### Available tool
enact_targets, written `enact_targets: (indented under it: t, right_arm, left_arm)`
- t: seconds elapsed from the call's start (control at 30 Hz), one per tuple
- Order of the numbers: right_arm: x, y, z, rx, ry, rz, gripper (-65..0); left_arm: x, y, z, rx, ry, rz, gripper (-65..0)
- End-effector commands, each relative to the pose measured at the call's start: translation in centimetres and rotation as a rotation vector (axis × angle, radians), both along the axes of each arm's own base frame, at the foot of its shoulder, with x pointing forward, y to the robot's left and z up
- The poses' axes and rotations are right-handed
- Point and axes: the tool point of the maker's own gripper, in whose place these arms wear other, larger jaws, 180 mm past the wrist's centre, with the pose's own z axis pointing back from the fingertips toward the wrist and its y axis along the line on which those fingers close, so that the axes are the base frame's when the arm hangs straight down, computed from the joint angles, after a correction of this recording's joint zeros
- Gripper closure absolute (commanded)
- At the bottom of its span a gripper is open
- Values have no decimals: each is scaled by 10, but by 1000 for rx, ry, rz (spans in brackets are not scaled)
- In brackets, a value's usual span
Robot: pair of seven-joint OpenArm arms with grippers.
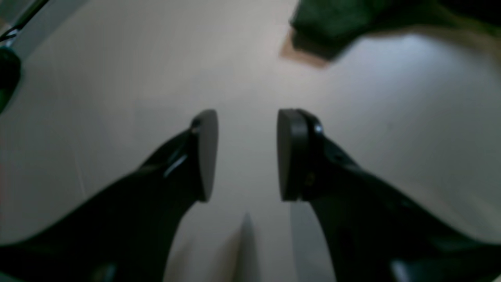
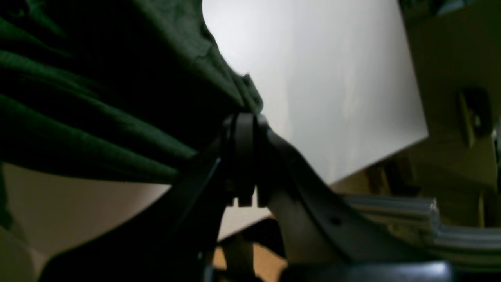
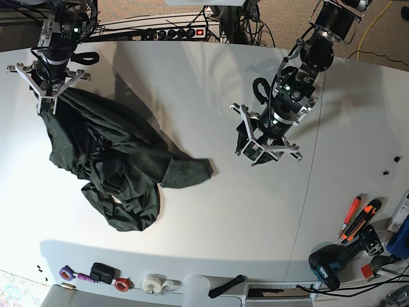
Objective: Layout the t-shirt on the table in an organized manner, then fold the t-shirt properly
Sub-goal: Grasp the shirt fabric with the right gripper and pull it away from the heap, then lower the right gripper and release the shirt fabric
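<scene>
I have the right gripper (image 3: 48,102) clamped on an edge of the t-shirt (image 3: 115,166), lifted near the far left corner of the table (image 3: 211,217). From that pinch the cloth trails down and lies crumpled along the left side, its long axis running from the held corner towards the near edge, with one flap reaching out towards the table's middle. My left gripper (image 3: 263,146) hangs over bare table near the centre, jaws apart and empty. The flap lies to that gripper's side, towards the left edge, so I judge the left arm is the one to reach across for it.
</scene>
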Motion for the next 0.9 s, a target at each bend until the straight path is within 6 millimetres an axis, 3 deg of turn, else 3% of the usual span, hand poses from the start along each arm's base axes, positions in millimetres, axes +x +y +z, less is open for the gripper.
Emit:
enact_targets:
  t: [0.0,0.33,0.47,0.63,0.7,0.8,0.87]
  right_arm:
    - [0,-4,10,-32,-17,-4,0]
    - [-41,-9,-16,4,167,-101,0]
    - [-37,-7,-17,5,167,-70,0]
    - [-16,13,-19,82,97,45,0]
    - [-8,25,-23,138,103,99,-63]
    - [2,44,-29,220,109,183,-241]
    - [8,49,-27,239,97,208,-282]
  left_arm:
    - [8,-1,15,-14,-53,0,-258]
    - [7,-5,17,-39,-53,-17,-258]
    - [1,-16,17,-76,-30,-72,-258]
    - [1,-16,17,-74,-29,-72,-258]
    - [1,-16,17,-75,-29,-72,-258]
    - [1,-16,17,-74,-28,-71,-258]
    - [1,-16,17,-74,-28,-71,-258]
